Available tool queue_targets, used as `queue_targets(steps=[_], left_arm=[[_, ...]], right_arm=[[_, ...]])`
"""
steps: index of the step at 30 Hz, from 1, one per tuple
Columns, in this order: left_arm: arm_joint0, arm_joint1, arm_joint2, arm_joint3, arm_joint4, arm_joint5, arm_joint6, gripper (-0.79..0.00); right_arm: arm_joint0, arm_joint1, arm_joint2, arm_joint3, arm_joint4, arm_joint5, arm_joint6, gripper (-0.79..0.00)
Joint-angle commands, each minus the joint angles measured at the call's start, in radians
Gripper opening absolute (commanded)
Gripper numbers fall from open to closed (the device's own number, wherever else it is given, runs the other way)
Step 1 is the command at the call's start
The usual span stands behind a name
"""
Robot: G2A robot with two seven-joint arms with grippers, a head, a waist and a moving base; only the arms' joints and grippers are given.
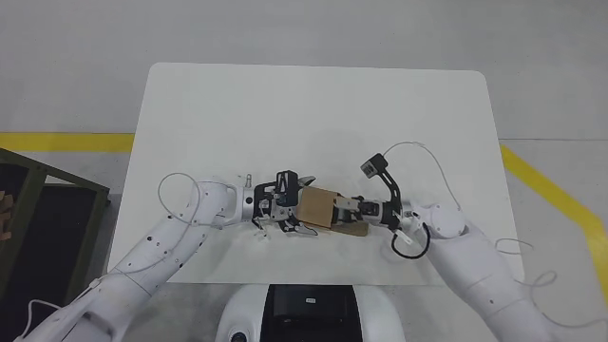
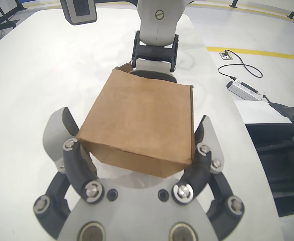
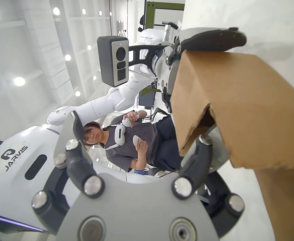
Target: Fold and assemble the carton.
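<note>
A small brown carton (image 1: 321, 209) stands on the white table (image 1: 313, 114), near its front edge. My left gripper (image 1: 288, 211) is open around the carton (image 2: 141, 116): its two fingers (image 2: 70, 126) are on the opposite sides of the near open end. The right gripper (image 1: 353, 211) meets the carton's other end. In the right wrist view the right gripper (image 3: 141, 129) stands open, with one finger (image 3: 207, 149) pushed into the carton's (image 3: 237, 101) open end and the other free in the air. A loose flap (image 3: 282, 201) hangs beside it.
The table's far half and both sides are bare white surface. A dark green crate (image 1: 43, 228) stands on the floor off the table's left side. A grey power unit with a cable (image 2: 246, 91) lies on the floor beyond the table's edge.
</note>
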State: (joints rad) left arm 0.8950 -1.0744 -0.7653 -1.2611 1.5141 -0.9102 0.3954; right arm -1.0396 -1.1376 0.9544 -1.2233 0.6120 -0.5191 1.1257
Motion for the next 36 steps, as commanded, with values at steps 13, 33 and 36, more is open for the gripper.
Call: queue_targets(steps=[13,33,36], left_arm=[[0.002,-0.004,-0.009,0.012,-0.001,-0.009,-0.008,0.0],[0.011,-0.005,-0.026,0.009,0.005,-0.015,-0.007,0.0],[0.013,-0.004,-0.031,0.007,0.005,-0.016,-0.012,0.0]], right_arm=[[0.0,0.009,0.072,0.015,0.052,0.005,0.057,0.0],[0.04,0.022,0.124,0.076,-0.036,0.003,0.088,0.0],[0.067,0.009,0.094,0.102,-0.014,-0.017,0.118,0.0]])
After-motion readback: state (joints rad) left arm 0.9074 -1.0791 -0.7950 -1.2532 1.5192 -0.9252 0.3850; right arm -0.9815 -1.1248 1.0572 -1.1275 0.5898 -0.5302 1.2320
